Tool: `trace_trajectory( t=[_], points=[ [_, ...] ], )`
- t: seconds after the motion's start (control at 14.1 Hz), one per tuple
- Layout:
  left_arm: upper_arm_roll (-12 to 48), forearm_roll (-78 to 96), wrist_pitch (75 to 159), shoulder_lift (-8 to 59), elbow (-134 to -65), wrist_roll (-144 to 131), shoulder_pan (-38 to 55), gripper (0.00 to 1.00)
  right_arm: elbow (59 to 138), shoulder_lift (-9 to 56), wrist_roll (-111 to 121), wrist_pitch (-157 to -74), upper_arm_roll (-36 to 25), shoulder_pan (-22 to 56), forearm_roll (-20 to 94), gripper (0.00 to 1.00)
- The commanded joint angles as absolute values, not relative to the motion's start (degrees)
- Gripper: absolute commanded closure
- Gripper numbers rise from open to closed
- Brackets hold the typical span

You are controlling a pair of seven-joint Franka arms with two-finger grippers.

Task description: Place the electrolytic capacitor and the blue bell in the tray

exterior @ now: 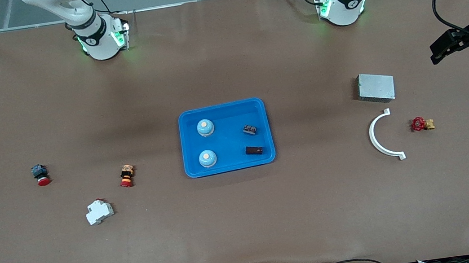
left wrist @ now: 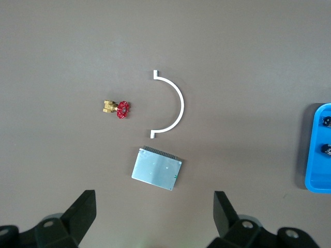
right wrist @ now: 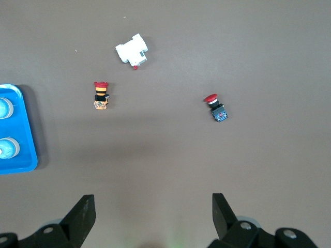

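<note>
Both bells (exterior: 205, 127) in tray (exterior: 230, 168), well apart from either pincer.

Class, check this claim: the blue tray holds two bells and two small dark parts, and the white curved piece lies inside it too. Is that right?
Not quite. The tray does hold two bells and two small dark parts, but the white curved piece lies on the table, toward the left arm's end, beside the red valve. The front view shows it.
</note>
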State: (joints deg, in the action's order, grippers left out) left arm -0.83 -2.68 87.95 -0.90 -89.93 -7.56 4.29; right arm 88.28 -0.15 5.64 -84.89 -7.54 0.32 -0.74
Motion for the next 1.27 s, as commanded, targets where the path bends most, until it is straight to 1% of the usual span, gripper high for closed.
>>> trace_trajectory(
  t=[0.0, 0.57, 0.99, 1.2],
  points=[
    [-0.9, -2.2, 88.1, -1.1, -89.5, -6.5, 4.0, 0.0, 90.3, -2.1, 4.9, -85.6, -5.2, -2.3, -0.4, 0.0],
    [-0.9, -2.2, 88.2, -1.1, -89.5, -6.9, 4.0, 0.0, 90.4, -2.2, 4.9, -85.9, -5.2, -2.0, -0.4, 0.0],
    [-1.2, -2.5, 88.2, -0.8, -89.5, -6.4, 3.8, 0.0, 90.1, -3.9, 4.9, -87.7, -5.3, -1.9, 1.3, 0.0],
    [-1.2, -2.5, 88.4, -0.4, -88.3, -6.2, 1.9, 0.0, 90.1, -4.3, 4.9, -88.4, -5.3, -1.8, 1.9, 0.0]
  ],
)
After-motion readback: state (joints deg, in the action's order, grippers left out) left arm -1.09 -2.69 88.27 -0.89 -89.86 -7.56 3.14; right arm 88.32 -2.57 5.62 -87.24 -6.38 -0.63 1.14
